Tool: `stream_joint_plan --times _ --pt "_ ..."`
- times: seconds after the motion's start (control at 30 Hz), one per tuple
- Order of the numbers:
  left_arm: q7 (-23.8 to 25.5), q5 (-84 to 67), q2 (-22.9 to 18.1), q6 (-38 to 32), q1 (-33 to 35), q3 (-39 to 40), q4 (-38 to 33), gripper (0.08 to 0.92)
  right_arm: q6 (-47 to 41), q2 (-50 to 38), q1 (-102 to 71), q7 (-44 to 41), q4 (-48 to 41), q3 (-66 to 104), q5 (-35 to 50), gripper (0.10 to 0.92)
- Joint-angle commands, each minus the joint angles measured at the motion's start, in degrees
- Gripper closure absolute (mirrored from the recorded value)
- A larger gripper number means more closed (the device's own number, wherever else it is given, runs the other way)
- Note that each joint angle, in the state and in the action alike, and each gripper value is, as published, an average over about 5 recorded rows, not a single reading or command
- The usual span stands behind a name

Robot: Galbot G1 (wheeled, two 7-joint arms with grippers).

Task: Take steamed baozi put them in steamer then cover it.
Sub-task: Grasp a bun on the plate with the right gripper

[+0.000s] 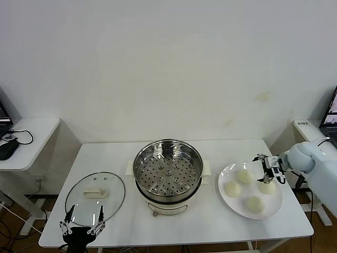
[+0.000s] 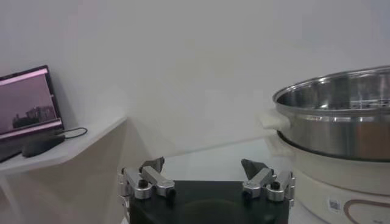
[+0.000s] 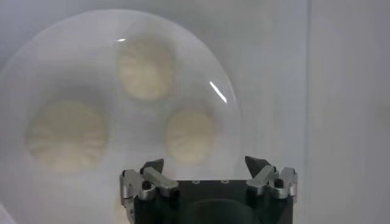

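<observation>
While the left gripper point(image 1: 82, 224) idled open, the open right gripper point(image 1: 269, 169) hovered over plated baozi point(image 1: 267, 186); the first pick needed descent and closure.

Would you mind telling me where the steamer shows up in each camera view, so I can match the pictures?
Head view: the steamer stands mid-table, between the cover on the robot's left and the plate of steamed baozi on its right.
Left wrist view: it fills the picture's right edge, beyond the left gripper.
Right wrist view: not in it.
Shared landmark: the white table, seen in every view.
</observation>
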Motion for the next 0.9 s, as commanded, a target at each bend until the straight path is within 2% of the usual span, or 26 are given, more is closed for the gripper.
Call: stream_joint_plan --times 0.03,0.3,0.7,0.9 --pt "0.07 0.23 -0.07 0.05 0.05 -0.13 0.12 0.177 0.94 7.04 8.12 -2.85 -9.09 -10.19 -0.74 0.202" --pt "0.04 0.48 -0.6 -0.06 0.44 -0.44 0.15 0.177 1.01 10.85 8.36 -2.04 -13.14 -10.74 -2.83 0.203" --pt "0.01 0.9 -0.82 -0.14 0.79 -0.63 0.11 0.177 0.68 11.86 8.13 -1.74 -15.03 -10.53 -4.46 0.219" --pt "0.04 0.86 -0.67 -0.1 0.83 -0.9 -0.03 0.177 0.19 12.78 8.39 -1.82 -16.65 -10.42 -4.54 0.268"
